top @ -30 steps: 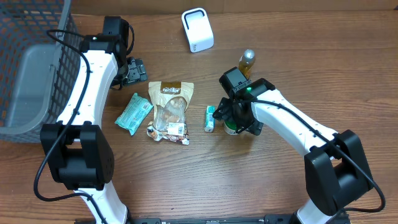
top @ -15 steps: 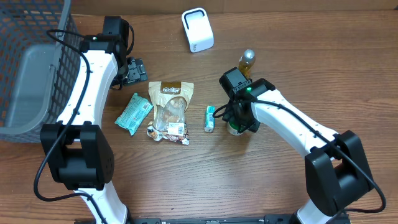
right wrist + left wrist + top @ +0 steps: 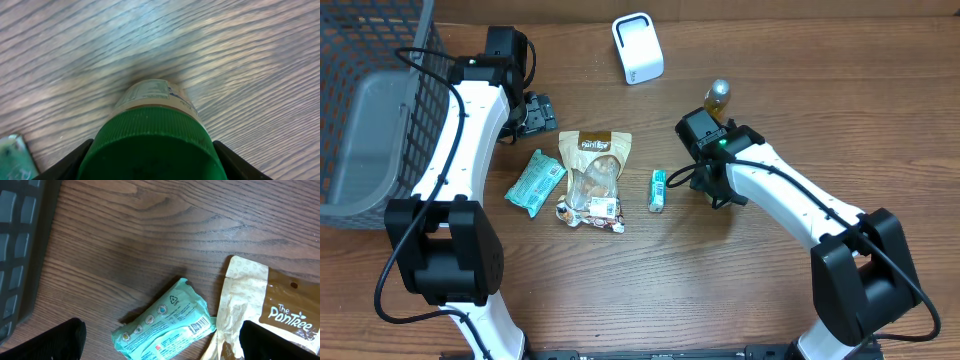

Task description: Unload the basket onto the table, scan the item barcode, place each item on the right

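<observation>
In the right wrist view, a jar with a green ribbed lid [image 3: 150, 142] and a pale label fills the space between my right gripper's fingers [image 3: 70, 161]. My right gripper [image 3: 712, 185] is part open around the lid, with a finger on either side, and hides the jar from overhead. The white barcode scanner [image 3: 638, 47] stands at the back of the table, well apart from the jar. My left gripper [image 3: 534, 112] is open at the back left. In its wrist view it [image 3: 162, 347] hovers over a teal packet [image 3: 165, 325] whose barcode faces up.
A brown snack bag [image 3: 593, 178] lies mid-table with the teal packet [image 3: 535, 181] to its left. A small teal pack [image 3: 658, 190] lies just left of my right gripper. A gold-capped bottle [image 3: 718, 97] stands behind it. A grey mesh basket [image 3: 370, 110] takes the left edge.
My right gripper has narrowed around the green-lidded jar and shifted slightly toward the back, so the jar is now hidden under it in the overhead view. The left arm has not moved.
</observation>
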Robot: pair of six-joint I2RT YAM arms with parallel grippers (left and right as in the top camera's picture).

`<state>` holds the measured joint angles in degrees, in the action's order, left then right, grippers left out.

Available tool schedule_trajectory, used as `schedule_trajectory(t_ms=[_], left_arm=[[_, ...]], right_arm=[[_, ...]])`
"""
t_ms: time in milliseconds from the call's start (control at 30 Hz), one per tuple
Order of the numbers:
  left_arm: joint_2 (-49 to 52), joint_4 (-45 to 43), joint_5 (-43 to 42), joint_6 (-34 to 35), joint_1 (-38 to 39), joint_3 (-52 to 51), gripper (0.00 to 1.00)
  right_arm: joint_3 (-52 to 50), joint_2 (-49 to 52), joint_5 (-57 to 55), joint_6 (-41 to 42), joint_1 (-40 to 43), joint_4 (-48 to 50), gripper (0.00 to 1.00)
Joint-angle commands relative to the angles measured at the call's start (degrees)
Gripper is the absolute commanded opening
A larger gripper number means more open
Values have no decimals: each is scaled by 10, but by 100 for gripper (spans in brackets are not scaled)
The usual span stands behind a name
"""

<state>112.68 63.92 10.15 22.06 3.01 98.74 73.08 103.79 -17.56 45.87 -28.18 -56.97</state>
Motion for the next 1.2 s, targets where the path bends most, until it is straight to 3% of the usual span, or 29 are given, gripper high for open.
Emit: schedule_trajectory(t_ms=[0, 400, 633, 800, 1000, 1167], left_arm=[[4, 1, 8, -9, 1, 11, 100], [4, 1, 8, -9, 1, 11, 100], [4, 1, 8, -9, 1, 11, 100], [4, 1, 8, -9, 1, 11, 100], [4, 1, 8, -9, 1, 11, 100], [4, 1, 8, -9, 1, 11, 100]], right_arm=[[-2, 2, -9, -3, 20, 3, 64], [-2, 2, 37, -10, 44, 3, 75], [-2, 2, 37, -10, 44, 2, 100], [18, 2, 33, -14, 44, -29, 100], [131, 2, 40, -14, 45, -143, 100], [175, 2, 150, -84, 45, -168, 100]])
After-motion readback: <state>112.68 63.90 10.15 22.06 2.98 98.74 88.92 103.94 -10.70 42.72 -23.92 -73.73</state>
